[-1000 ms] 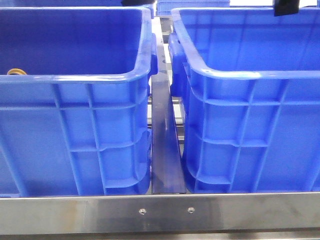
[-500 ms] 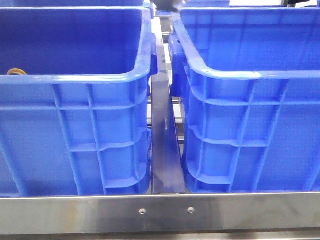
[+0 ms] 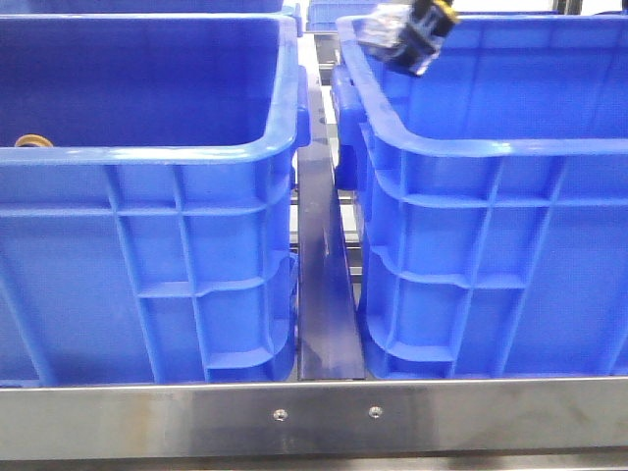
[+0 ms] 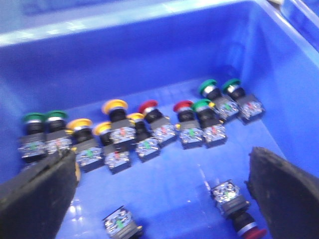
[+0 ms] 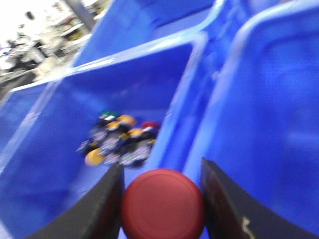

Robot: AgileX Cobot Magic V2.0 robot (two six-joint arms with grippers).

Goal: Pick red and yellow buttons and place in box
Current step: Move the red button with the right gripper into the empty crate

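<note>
Your right hand [image 5: 162,199] came into front view above right crate [image 3: 491,147], its button a blur at top edge between crates half second earlier, clamped on red button [image 5: 163,204]. Left hand [image 4: 159,194] gaped over button pile [image 4: 139,132] in another crate. Judgement: red ready for drop; yellow unpicked.

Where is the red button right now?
In the right wrist view the red button sits between the right gripper fingers; the front view shows it over the right blue crate.

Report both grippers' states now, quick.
Left gripper: open, holding nothing, above the buttons in a blue crate.
Right gripper: shut on a red button.
</note>
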